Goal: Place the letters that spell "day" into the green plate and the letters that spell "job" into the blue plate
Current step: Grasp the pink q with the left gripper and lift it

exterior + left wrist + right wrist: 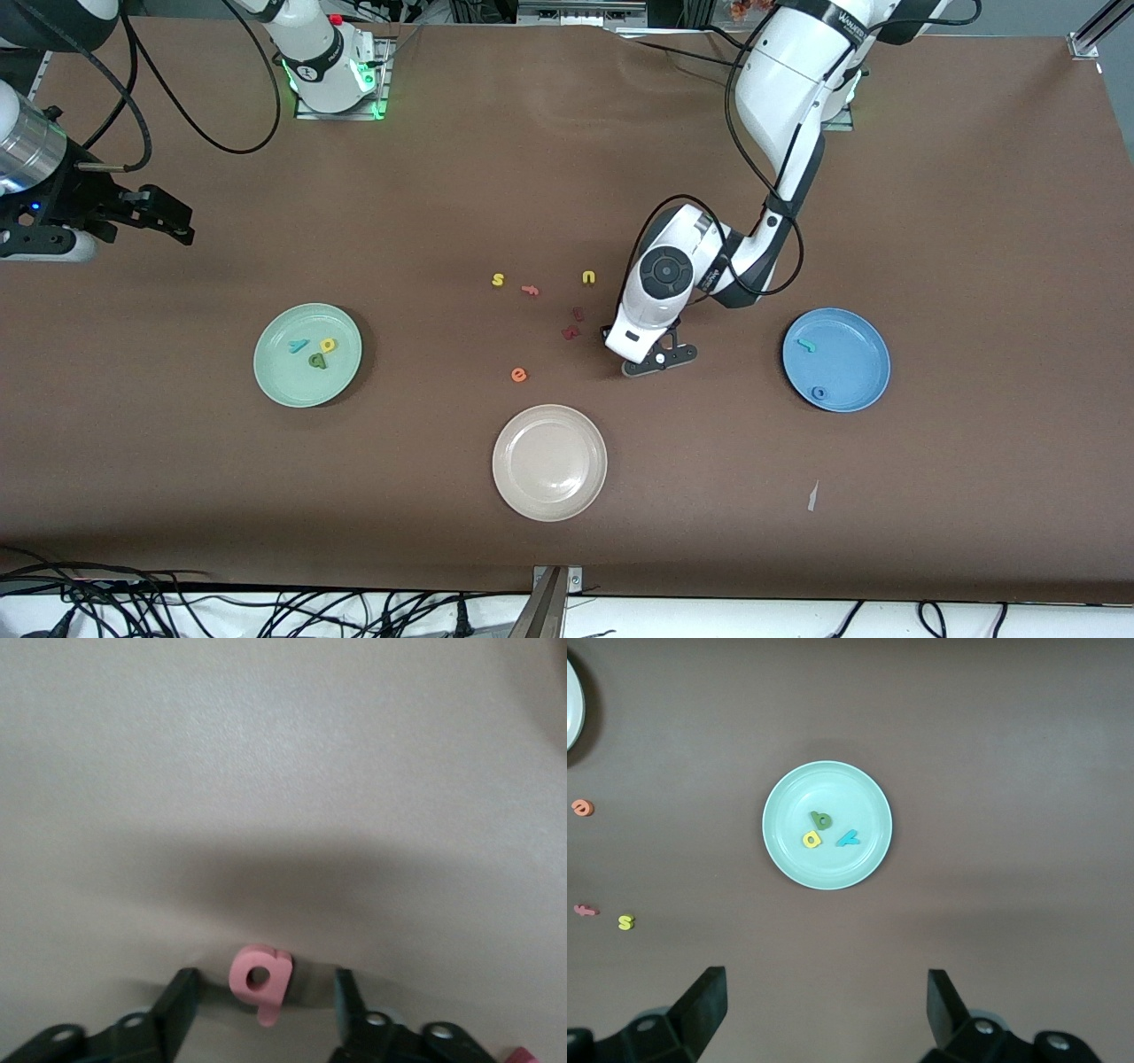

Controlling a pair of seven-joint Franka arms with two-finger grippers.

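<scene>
Your left gripper (261, 1005) gapes around the pink letter (260, 978), right gripper (824, 1010) open over table; two dark red letters (574, 323) beside, three plates

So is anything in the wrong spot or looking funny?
The pink letter lies on the bare table between the left pincer's open fingers, not in the blue plate, which holds only two letters. Nothing looks spilled or broken.

My left gripper (657, 357) sat low at frame center, fingers (180, 997) parted. My right gripper (164, 217) waited at the upper left, jaws wide.
</scene>
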